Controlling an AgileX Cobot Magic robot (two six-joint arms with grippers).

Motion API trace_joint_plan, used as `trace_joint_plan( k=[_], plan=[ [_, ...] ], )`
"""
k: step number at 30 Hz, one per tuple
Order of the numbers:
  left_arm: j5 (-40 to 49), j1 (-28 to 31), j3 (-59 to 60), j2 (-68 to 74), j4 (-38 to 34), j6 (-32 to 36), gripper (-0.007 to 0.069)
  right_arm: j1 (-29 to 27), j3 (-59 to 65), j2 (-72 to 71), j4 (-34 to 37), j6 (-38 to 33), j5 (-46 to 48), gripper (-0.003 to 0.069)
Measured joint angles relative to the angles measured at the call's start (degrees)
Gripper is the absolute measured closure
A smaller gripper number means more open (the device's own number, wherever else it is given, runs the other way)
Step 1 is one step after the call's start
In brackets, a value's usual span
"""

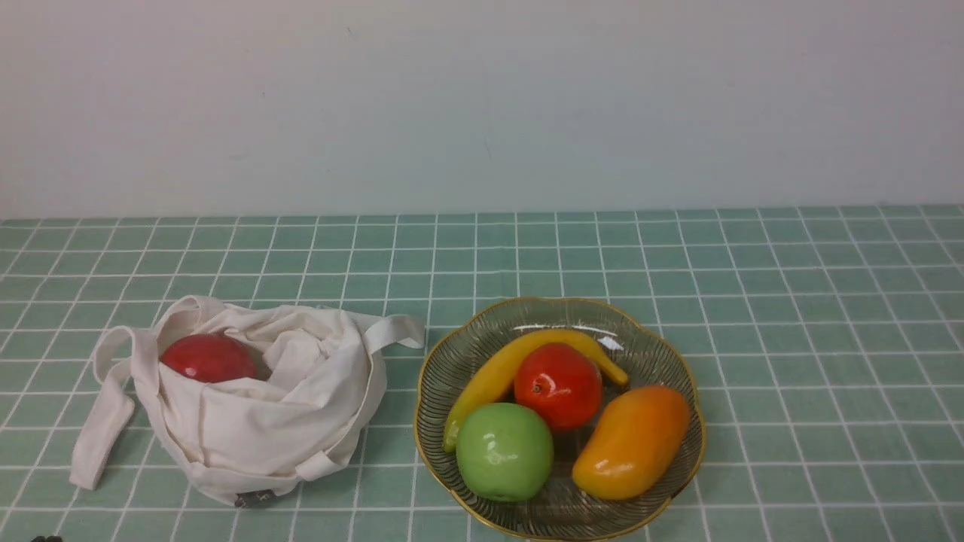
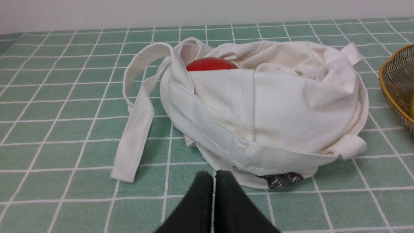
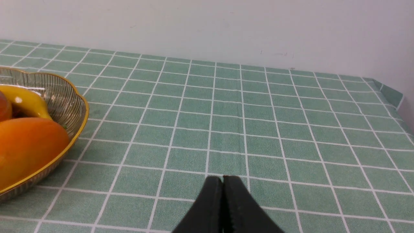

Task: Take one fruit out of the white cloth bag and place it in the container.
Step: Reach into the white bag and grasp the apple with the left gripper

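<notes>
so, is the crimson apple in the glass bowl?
No, the crimson apple sits inside the white cloth bag, beside the glass bowl.

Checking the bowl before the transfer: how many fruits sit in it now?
4 in the bowl: banana at the back, orange-red round fruit in the middle, green apple front-left, mango front-right. Smaller ones could hide beneath.

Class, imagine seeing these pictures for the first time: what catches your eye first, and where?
The bright fruit heaped in the gold-rimmed glass bowl on the right grabs the eye first: a green apple, an orange mango, a red fruit and a banana. Next comes the crimson apple peeking from the crumpled white cloth bag on the left.
</notes>
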Motion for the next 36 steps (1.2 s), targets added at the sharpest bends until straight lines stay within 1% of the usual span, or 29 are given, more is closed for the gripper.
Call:
trace_joint_plan(
  k=[34,36],
  plan=[
    [0.0,0.0,0.0,0.0,0.5,0.3,0.0632,0.0,0.0,0.0,0.0,0.0,0.0,0.0674],
    [-0.8,0.0,0.0,0.0,-0.7,-0.6,0.0632,0.0,0.0,0.0,0.0,0.0,0.0,0.0674]
  ],
)
